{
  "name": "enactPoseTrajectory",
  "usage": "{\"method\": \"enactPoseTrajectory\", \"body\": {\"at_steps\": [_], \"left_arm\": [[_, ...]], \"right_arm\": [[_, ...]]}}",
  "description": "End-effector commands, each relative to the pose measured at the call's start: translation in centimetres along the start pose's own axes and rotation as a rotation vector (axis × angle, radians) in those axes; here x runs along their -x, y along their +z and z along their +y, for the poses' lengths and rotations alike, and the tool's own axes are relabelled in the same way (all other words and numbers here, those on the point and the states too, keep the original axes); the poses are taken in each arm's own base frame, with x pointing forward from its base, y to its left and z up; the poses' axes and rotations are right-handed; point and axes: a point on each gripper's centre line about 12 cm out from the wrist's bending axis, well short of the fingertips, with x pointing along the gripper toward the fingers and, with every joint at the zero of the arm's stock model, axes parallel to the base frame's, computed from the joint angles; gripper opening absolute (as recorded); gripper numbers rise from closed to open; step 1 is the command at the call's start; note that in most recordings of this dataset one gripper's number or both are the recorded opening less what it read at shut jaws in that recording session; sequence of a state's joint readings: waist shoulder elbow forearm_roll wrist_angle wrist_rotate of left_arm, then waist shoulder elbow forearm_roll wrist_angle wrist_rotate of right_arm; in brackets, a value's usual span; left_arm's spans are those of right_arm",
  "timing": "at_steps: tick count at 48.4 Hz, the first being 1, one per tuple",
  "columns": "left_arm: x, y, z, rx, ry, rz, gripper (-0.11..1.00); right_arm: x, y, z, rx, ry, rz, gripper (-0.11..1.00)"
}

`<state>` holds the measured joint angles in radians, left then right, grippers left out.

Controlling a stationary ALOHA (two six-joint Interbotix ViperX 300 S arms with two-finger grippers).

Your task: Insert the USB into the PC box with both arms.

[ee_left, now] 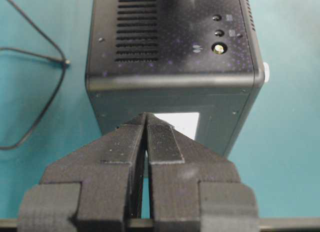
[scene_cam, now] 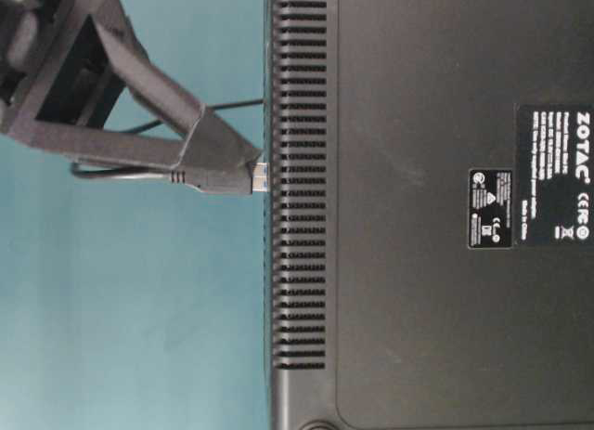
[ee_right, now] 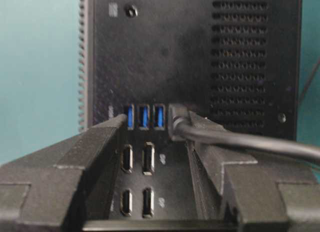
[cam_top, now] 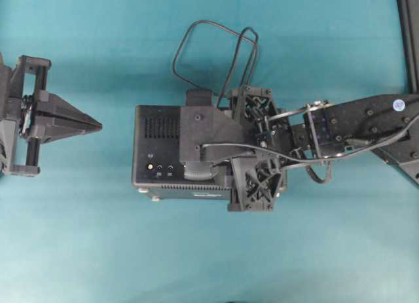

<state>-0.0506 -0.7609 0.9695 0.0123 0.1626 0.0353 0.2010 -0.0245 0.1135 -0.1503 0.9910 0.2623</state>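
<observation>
While right gripper sits at PC box port face, fingers apart, USB plug seated in port just right of three blue ports; right finger touching plug side, left finger clear. Cable loops on teal table beyond box. Left gripper well left of box, fingers together, holding nothing.

The overhead view looks straight down on both arms. The table-level view sits very close beside the PC box. Each of the 2 wrist views looks forward past its own gripper at that box, from opposite ends.
</observation>
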Motion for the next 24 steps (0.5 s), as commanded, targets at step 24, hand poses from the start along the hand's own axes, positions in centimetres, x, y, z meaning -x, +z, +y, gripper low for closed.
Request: {"method": "enactPoseTrajectory", "body": {"at_steps": [24], "left_arm": [[0.1,1.1,0.1,-0.003,0.002,-0.032,0.01]], "right_arm": [[3.3,1.1,-1.0,0.029,-0.054,-0.125,0.54]]}}
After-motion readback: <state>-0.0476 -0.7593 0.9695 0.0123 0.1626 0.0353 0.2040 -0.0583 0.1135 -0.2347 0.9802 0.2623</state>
